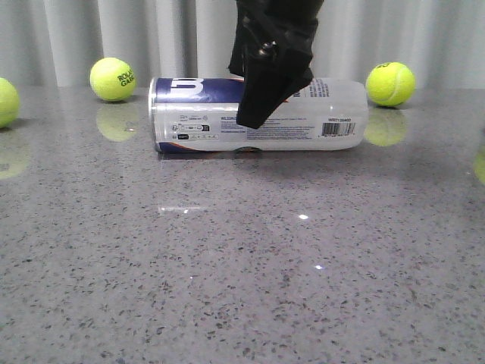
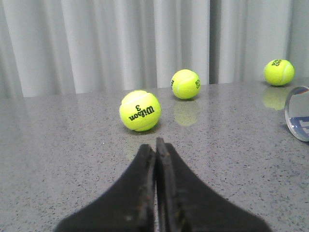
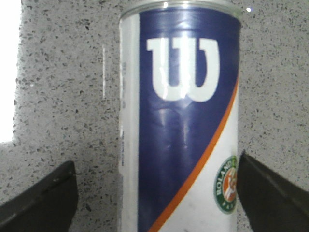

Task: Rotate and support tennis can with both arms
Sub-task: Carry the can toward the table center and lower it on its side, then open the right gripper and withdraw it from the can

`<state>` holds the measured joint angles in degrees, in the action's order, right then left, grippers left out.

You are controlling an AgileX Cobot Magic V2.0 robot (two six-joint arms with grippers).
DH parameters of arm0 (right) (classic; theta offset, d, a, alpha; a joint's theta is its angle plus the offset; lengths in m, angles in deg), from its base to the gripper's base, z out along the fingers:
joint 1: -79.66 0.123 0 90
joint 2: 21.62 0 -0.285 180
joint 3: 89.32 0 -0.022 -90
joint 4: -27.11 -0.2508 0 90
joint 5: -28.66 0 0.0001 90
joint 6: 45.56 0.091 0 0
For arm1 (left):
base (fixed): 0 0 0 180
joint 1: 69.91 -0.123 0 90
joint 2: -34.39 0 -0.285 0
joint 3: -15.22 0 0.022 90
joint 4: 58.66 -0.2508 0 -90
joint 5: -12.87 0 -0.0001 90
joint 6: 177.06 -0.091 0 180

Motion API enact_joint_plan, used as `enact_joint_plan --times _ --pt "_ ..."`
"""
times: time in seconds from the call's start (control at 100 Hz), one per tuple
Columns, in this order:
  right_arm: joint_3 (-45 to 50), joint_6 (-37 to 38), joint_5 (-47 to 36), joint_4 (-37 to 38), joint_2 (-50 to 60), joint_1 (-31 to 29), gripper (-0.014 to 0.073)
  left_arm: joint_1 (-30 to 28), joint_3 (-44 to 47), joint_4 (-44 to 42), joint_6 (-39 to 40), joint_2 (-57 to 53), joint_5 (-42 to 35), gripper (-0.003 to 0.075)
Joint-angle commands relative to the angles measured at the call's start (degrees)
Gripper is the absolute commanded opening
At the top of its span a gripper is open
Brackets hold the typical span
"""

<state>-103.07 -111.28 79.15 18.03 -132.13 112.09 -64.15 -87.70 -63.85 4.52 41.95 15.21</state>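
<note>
The tennis can (image 1: 261, 115) lies on its side on the grey speckled table (image 1: 242, 265), its silver rim end toward the left and the barcode near its right end. A black arm (image 1: 271, 57) comes down from above in front of the can's middle, its tapering tip over the label. From the right wrist view the right gripper (image 3: 154, 193) is spread wide, one finger (image 3: 41, 198) on each side of the can, neither clearly touching it; the big white logo faces the camera. The left gripper (image 2: 156, 145) has its fingers pressed together, holding nothing, pointing toward a tennis ball (image 2: 140, 110) near it. Two more balls (image 2: 186, 84) sit farther back
</note>
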Motion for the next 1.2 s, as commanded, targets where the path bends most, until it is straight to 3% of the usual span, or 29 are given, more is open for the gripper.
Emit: enact_joint_plan --times 0.0,0.17,0.47,0.85,1.19 --pt "-1.9 -0.2 -1.6 -0.6 4.3 0.0 0.0652 0.0 2.7 0.0 0.6 -2.2 -4.9 -0.0021" --pt "-1.9 2.3 0.8 -0.6 6.9 0.0 0.0652 0.0 2.7 0.0 0.6 -2.2 -4.9 -0.0021" --pt "-1.9 23.9 2.1 0.0 14.1 -0.3 0.0652 0.0 2.7 0.0 0.6 -2.2 -4.9 -0.0021" --pt "-1.5 58.1 3.0 21.3 23.9 -1.1 0.0652 0.0 2.7 0.0 0.6 -2.2 -4.9 -0.0021" --pt "10.1 64.2 -0.2 21.9 35.4 -10.0 0.0652 0.0 2.7 0.0 0.6 -2.2 -4.9 -0.0021"
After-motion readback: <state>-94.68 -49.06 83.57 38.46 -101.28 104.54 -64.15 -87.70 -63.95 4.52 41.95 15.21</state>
